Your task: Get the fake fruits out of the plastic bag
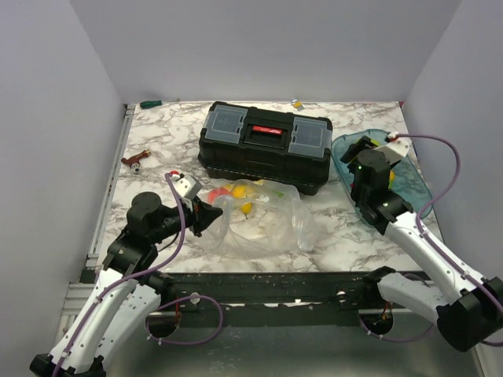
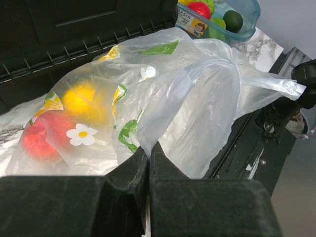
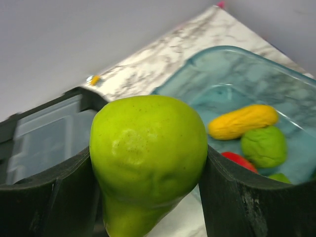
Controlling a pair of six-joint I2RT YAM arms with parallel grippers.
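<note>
Sticker [image 2: 190, 20] on blue tray [image 2: 248, 25] reads "BASIN". Left claw [image 2: 149, 163] high over desk [image 1: 157, 133], clenched on plastic bag [image 2: 207, 98]. Right claw [image 3: 148, 170] over tray, grasping green pear [image 3: 148, 143].

Place: you are working in a robot test cell, a lab bench and not a home.
Walls: plain grey panels [image 1: 47, 118] box you in on three sides.
Table: marble-print top [image 1: 157, 133] with an aluminium rail [image 1: 104, 212] along its left edge.
Mounts: a black bar [image 1: 267, 284] runs along your near edge, and purple cables [image 1: 431, 137] run loose.
</note>
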